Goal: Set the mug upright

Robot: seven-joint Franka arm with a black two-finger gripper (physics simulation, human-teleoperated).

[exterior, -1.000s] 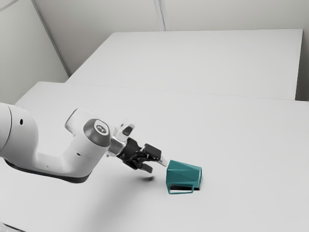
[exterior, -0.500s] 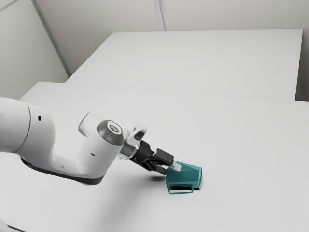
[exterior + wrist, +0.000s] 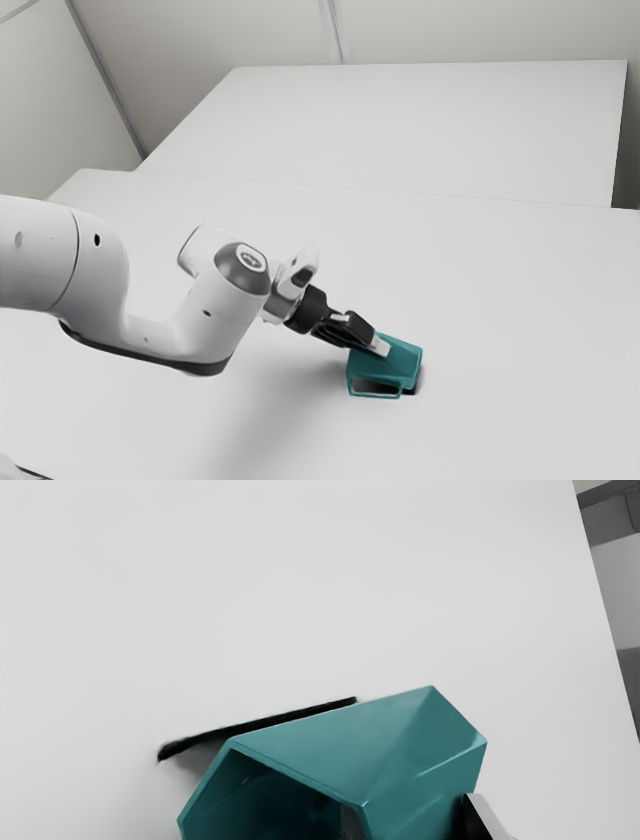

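Observation:
The teal mug lies on its side on the table, its handle toward the near side of the exterior view and its mouth toward my hand. My gripper reaches it from the exterior view's left, with a pale fingertip over the mug's upper side. Seen from the wrist, the mug turns its open mouth to the camera. My gripper is shut on the mug's wall, one finger inside the mouth and the other against the outer side. The inner finger is partly hidden by the wall.
The white table extends around the mug, and another white surface stands behind it. A dark shadow strip lies beside the mug. Past the table's edge are grey shapes.
My hand has advanced toward the exterior view's right, onto the mug, and the fingers have come together on its wall. The mug has shifted and turned slightly.

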